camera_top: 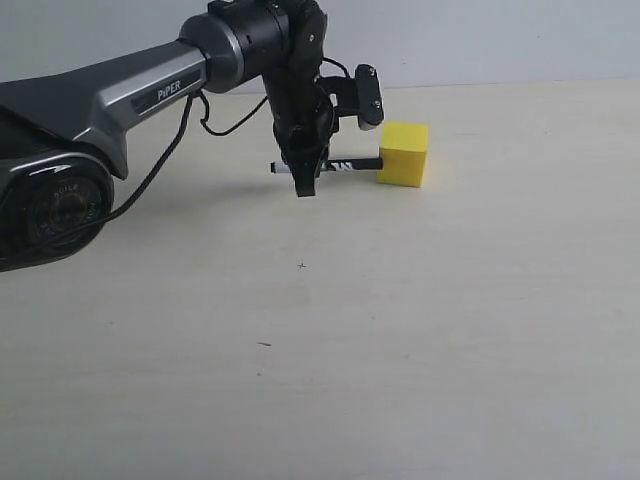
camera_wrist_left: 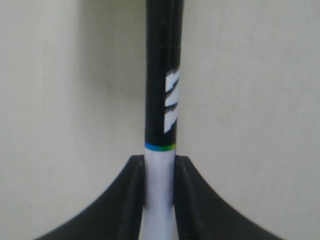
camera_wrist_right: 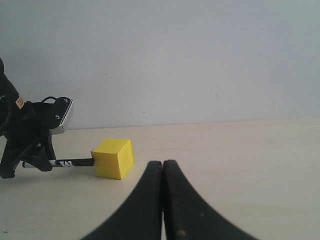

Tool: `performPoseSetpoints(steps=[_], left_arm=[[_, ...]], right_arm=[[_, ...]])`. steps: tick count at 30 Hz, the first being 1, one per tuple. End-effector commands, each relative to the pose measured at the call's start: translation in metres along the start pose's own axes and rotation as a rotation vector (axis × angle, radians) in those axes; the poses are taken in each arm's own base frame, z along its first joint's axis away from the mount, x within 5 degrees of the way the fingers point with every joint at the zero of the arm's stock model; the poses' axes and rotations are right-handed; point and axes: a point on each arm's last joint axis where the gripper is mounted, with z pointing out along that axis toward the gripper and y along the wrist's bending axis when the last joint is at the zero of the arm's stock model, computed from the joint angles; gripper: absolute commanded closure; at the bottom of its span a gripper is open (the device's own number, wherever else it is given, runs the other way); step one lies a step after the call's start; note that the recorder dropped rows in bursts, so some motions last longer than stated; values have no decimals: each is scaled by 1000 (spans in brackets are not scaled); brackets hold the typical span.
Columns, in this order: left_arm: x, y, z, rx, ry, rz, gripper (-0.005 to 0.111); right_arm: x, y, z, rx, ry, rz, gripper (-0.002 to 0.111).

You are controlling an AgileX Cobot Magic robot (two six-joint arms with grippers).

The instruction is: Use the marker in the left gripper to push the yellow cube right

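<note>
The left gripper [camera_top: 305,184] pinches the marker [camera_top: 350,165] level; its black tip seems to touch the cube [camera_top: 403,153], which sits at the gripper's three o'clock. The right gripper [camera_wrist_right: 162,172] is pressed together.

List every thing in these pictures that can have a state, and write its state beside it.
marker: held level, black end appears to touch the yellow cube's side
left claw: shut on the marker's white barrel
yellow cube: resting flat on the table, not gripped
right claw: shut, empty, apart from the cube
</note>
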Motion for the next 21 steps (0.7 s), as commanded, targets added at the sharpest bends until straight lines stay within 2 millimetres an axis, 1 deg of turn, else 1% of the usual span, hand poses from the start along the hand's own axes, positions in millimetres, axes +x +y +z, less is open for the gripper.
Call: performPoseSetpoints(steps=[1, 3, 6, 11, 13, 16, 19, 21], left_arm=[[2, 1, -5, 19, 1, 38, 107], [2, -5, -9, 89, -10, 114, 107], [-1, -3, -19, 81, -35, 131, 107], [10, 13, -47, 31, -79, 90, 107], [18, 22, -57, 5, -107, 57, 107], [34, 36, -56, -27, -125, 12, 107], [42, 37, -39, -6, -110, -7, 107], [43, 35, -27, 8, -98, -7, 107]], right_arm=[[1, 0, 0, 1, -5, -4, 108], [1, 0, 0, 1, -5, -4, 108], [1, 0, 0, 1, -5, -4, 108], [1, 0, 0, 1, -5, -4, 108], [1, 0, 0, 1, -5, -4, 108], [1, 0, 0, 1, -5, -4, 108], [1, 0, 0, 1, -5, -4, 108], [1, 0, 0, 1, -5, -4, 108]])
